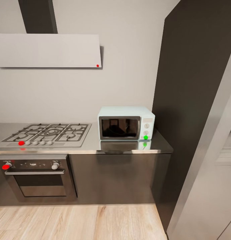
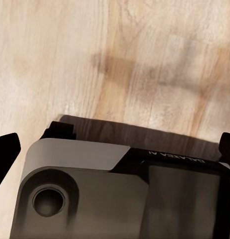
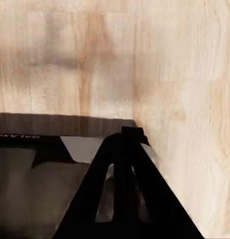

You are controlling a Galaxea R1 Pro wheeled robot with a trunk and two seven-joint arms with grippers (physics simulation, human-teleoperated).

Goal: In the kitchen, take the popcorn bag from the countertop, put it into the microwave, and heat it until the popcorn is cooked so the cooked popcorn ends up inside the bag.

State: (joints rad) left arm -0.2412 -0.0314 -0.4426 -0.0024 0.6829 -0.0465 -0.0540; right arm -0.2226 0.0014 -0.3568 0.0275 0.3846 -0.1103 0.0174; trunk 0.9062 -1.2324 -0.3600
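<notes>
Left gripper: pointed down at the wooden floor above the robot's base; one dark fingertip at one edge of the left wrist view, another at the opposite edge, so the jaws stand spread wide with nothing between them.

Right gripper: also aimed down at the floor beside the base; its black fingers meet in a narrow peak, pressed together, holding nothing.

Floor, head view: pale wood planks in front of the dark cabinets.

Built-in oven: steel, set in the cabinets at left, with a red knob and a bar handle.

Countertop: grey glossy slab with a metallic edge.

Gas hob: on the left part of the countertop, one red knob in a row of pale ones.

Microwave: pale mint-blue, on the right part of the countertop against the wall, door shut, green round light on its side panel; something dark and indistinct behind the glass.

Popcorn bag: cannot be located from these pictures.

Range hood: pale, wall-mounted above the hob.

Tall dark cabinet: just right of the microwave.
</notes>
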